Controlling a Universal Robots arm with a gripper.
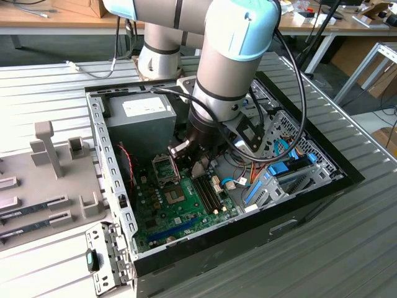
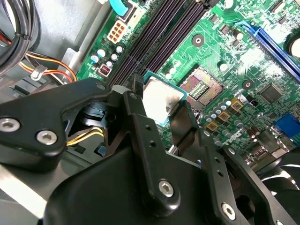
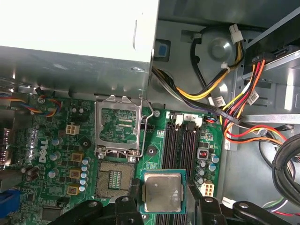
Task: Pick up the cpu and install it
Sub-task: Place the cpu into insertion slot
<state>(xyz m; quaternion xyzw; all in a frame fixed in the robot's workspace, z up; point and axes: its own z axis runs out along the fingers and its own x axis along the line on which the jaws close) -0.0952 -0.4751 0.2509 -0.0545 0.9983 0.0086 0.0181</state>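
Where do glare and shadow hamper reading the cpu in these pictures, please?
In the second wrist view, the cpu lid catches pale glare, while the jaws gripping it are nearly black. In the first wrist view its lid is evenly lit, but the power supply is washed out white. In the exterior view the arm shades the motherboard beneath it.

1 cpu, 1 mobo, 1 socket, 4 RAM slots, 1 PSU, 1 PC case.

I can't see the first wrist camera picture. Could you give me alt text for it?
The gripper holds the cpu, a silver-lidded square chip, over the green motherboard, near the open, empty socket. Coloured cables run along the metal case.
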